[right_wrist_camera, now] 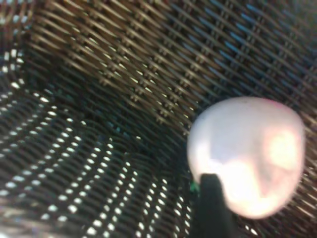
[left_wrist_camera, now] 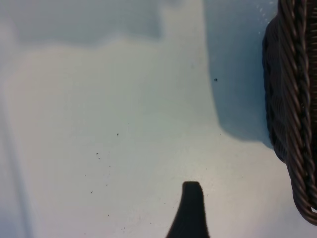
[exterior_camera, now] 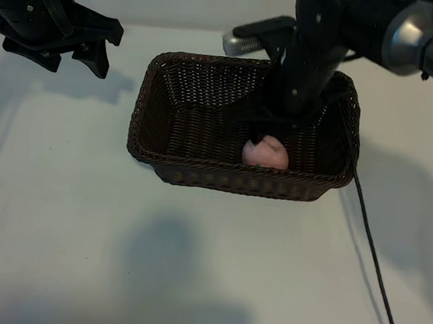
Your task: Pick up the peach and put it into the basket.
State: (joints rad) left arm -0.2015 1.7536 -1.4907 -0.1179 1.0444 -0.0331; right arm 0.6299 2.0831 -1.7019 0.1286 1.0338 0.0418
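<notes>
Now, exterior: your right gripper (exterior_camera: 270, 137) is down in the basket (exterior_camera: 238, 182), fingers' state unclear, peach (exterior_camera: 267, 154) at 5 o'clock inside | left gripper (exterior_camera: 89, 46) at 10 o'clock, fingers spread | left wrist: basket rim (left_wrist_camera: 292, 114) beside bare table (left_wrist_camera: 109, 124) | right wrist: peach (right_wrist_camera: 247, 153) touches one finger (right_wrist_camera: 210, 208).

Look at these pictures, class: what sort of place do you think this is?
Probably a robotics lab or test bench, not a home. Two black robot arms are set apart at a plain white table; one is marked PIPER, with a cable trailing. The only props are a wicker basket and a toy peach.
</notes>
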